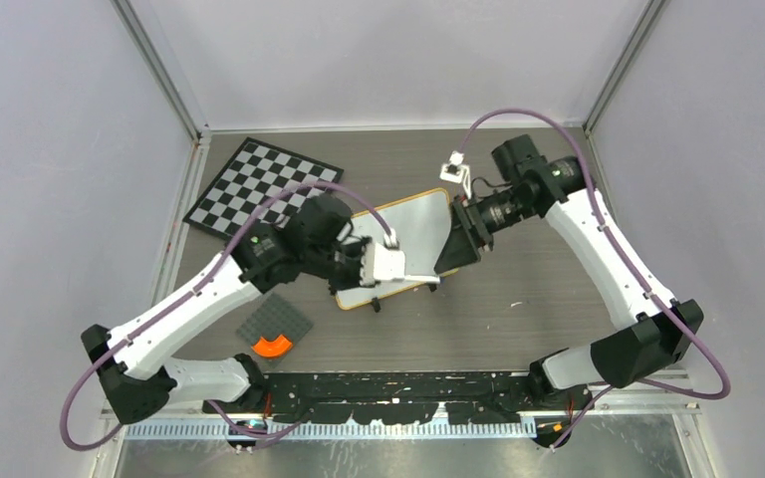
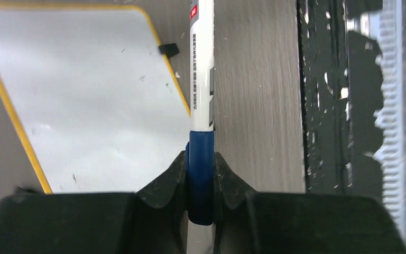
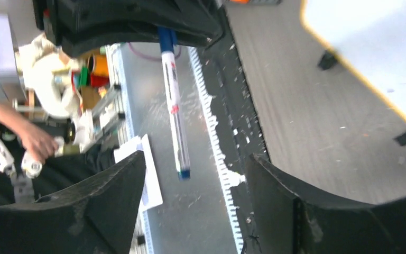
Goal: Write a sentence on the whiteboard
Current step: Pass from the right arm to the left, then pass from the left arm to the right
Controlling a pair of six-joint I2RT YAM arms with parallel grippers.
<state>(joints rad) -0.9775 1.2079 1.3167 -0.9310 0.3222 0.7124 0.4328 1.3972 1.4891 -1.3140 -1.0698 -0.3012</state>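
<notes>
The whiteboard (image 1: 413, 231), white with a yellow frame, lies flat mid-table. It also shows in the left wrist view (image 2: 84, 95) and the right wrist view (image 3: 380, 42); its black clip feet (image 3: 328, 59) are on the near edge. My left gripper (image 1: 371, 265) is shut on the blue end of a white marker (image 2: 202, 79), just off the board's near edge. The marker (image 1: 416, 280) points right, level above the table. My right gripper (image 1: 455, 246) is open. Its fingers (image 3: 111, 190) stand either side of the marker's free tip (image 3: 184, 172) without touching it.
A black-and-white chessboard (image 1: 259, 184) lies at the back left. A grey studded plate (image 1: 274, 321) with an orange piece (image 1: 272, 346) lies front left. The black rail (image 1: 398, 383) runs along the near edge. A person's hand (image 3: 31, 140) shows beyond the table edge.
</notes>
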